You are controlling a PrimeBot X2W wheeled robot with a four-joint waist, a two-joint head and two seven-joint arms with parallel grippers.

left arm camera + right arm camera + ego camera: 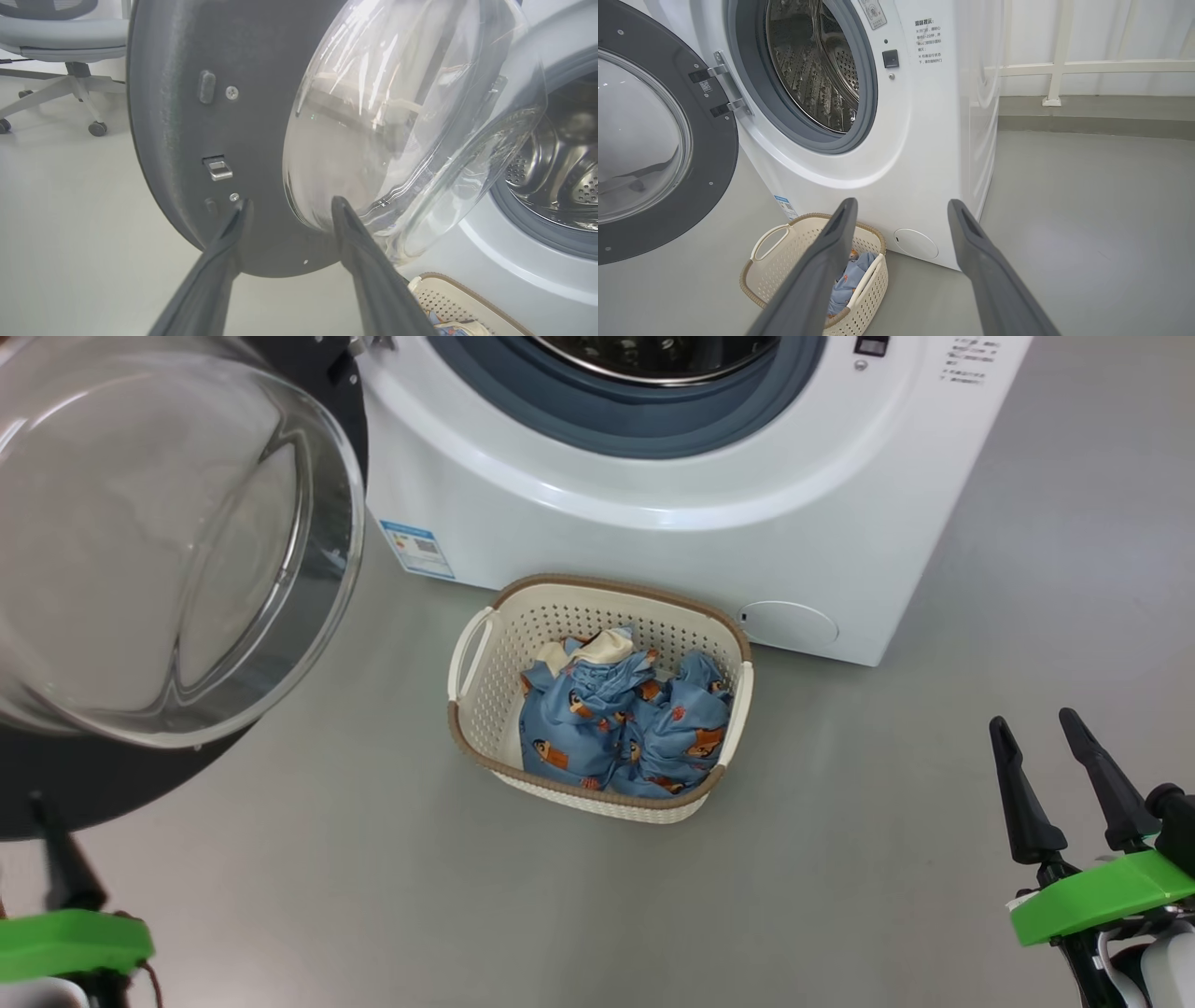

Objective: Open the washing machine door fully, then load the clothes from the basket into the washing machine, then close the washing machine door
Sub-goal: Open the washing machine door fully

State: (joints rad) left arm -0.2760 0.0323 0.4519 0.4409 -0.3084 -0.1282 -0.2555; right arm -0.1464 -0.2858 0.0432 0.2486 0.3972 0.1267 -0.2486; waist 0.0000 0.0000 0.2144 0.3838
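The washing machine door (168,541) stands swung open at the upper left, its glass bowl bulging toward me. The white washing machine (653,523) shows its steel drum (812,65) uncovered. On the floor in front of it sits the cream basket (485,709), holding the crumpled light-blue clothes (616,719). My left gripper (292,203) is open, its tips close to the lower inner face of the door (177,116), nothing between them. My right gripper (1032,721) hangs open and empty at the lower right, well away from the basket (770,275).
Bare grey floor surrounds the basket. An office chair (56,42) stands beyond the door on the left. A white railing (1064,65) runs along the wall to the right of the machine. The round filter cap (789,623) is low on the machine's front.
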